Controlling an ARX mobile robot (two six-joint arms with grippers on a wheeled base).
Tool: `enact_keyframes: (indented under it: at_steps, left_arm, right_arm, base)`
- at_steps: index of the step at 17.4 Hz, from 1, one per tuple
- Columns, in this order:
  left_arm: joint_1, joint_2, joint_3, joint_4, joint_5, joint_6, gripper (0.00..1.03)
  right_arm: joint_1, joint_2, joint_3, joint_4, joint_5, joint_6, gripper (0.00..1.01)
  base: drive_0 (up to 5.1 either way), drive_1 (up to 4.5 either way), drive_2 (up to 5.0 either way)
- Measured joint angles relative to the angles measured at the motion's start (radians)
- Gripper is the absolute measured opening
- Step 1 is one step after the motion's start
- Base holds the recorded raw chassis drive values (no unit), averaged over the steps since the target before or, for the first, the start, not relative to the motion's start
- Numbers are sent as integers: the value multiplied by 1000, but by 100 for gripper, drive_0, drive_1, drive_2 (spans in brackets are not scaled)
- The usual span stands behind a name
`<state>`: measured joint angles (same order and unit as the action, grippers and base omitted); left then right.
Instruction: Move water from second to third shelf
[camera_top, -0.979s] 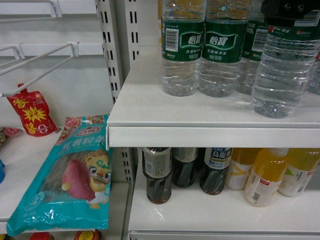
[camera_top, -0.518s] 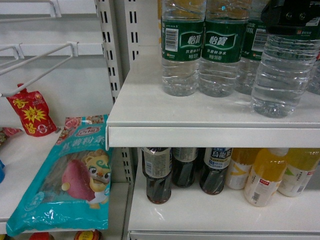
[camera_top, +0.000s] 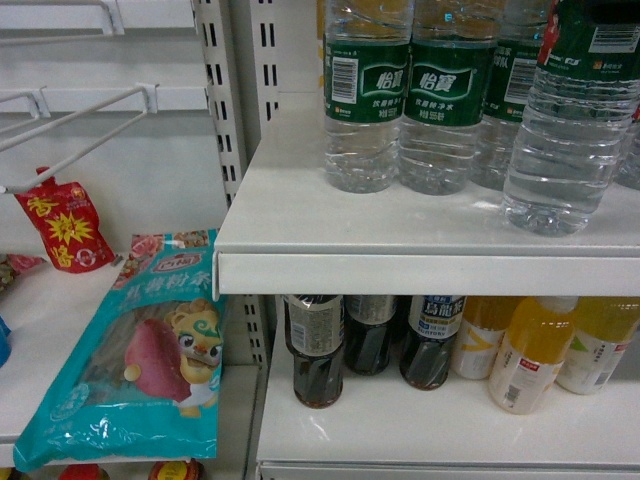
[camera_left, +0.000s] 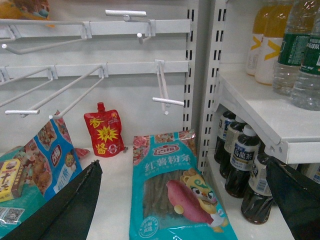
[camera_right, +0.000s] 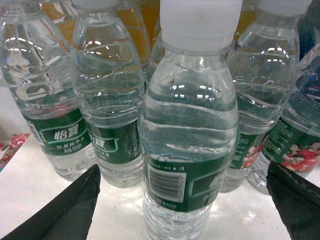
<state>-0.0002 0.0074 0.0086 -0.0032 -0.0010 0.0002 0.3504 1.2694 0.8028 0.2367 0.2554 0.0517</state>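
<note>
The white metal shelf (camera_top: 400, 235) carries a cluster of water bottles toward its right end, behind the front edge. The water (camera_right: 190, 130), a clear ribbed plastic bottle with a white cap, stands in front of the others, nearest the front edge. In the right wrist view it sits centred between the dark fingers of the right claw (camera_right: 182, 200), which is spread wide and touches nothing. Its green wrap label shows a barcode; neighbouring labels bear white characters and red-shirted figures. The left claw (camera_left: 185, 200) is also wide apart and holds nothing, over a teal snack bag (camera_left: 175, 190) on the lower shelf.
</note>
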Motion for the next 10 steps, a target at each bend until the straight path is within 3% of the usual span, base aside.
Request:
enact_keyframes:
  at_steps: [6, 8, 9, 10]
  left_arm:
    - [0, 0, 0, 0, 0, 0, 98]
    - [0, 0, 0, 0, 0, 0, 98]
    - [0, 0, 0, 0, 0, 0, 98]
    - [0, 0, 0, 0, 0, 0, 98]
  right_arm:
    - [3, -113, -78, -24, -2, -12, 98]
    - [-8, -190, -124, -41, -32, -12, 98]
    - [-47, -295, -185, -86, -72, -16, 98]
    - [-89, -441, -344, 117, -16, -35, 79]
  base:
    - [0, 0, 0]
    - [0, 0, 0]
    - [0, 0, 0]
    - [0, 0, 0]
